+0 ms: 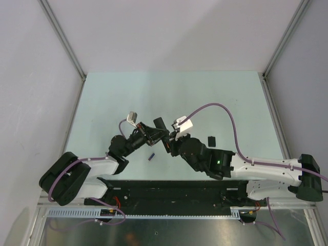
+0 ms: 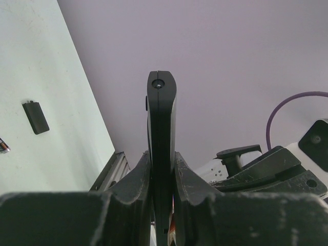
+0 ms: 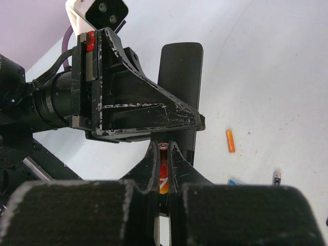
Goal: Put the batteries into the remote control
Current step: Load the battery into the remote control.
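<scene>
Pale green bench (image 1: 205,97) with plain grey walls behind and to both sides. Over the middle of the bench, a little toward the near edge, two robot arms meet. The left gripper (image 2: 162,163) is clamped on the remote control (image 2: 161,113), a slim black bar held edge-on with its free end sticking out past the fingers. The right gripper (image 3: 164,152) pinches an orange-red battery (image 3: 163,177) lengthwise between its closed fingers, tip pointing at the remote.

Likely risks: the cell sits in a narrow pinch and could slip or tilt as it is pressed in. A push off the remote's centre could twist the bar in the left grip. The cell could also go in the wrong way round.

The battery recess is not visible in any view, because the grippers' fingers block the spot where cell and remote meet. A spare orange battery (image 3: 230,140), a blue battery (image 1: 151,156) and a small black flat piece (image 1: 211,140) lie on the bench nearby, too small to read.
</scene>
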Available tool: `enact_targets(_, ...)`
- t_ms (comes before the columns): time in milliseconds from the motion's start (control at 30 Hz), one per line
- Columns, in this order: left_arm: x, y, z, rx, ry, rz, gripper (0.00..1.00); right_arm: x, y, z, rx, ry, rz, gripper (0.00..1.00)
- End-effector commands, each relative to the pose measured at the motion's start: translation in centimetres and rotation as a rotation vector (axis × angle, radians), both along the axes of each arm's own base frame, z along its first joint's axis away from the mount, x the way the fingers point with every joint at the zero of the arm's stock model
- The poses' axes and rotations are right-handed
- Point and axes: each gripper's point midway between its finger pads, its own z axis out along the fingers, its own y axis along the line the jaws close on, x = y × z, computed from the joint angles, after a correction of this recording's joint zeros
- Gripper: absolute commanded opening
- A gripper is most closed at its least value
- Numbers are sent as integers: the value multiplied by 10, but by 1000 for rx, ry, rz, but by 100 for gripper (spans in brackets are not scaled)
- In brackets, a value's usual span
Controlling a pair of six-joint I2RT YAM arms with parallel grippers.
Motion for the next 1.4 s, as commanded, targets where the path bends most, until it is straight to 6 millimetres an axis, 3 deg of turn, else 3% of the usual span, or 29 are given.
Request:
enact_targets(0, -5, 0, 13, -43, -33, -15, 0, 2, 0, 8, 32, -21, -26, 0)
enact_targets(800, -2, 0, 28, -64, -76, -2, 0, -19, -3, -32, -69, 110, 32, 0)
enact_targets(1100, -5, 1, 35, -76, -95, -3, 0, -23, -1, -55, -116, 164, 34, 0)
enact_targets(1367, -5, 2, 34, -79, -88, -2, 0, -22, -3, -63, -126, 194, 15, 0)
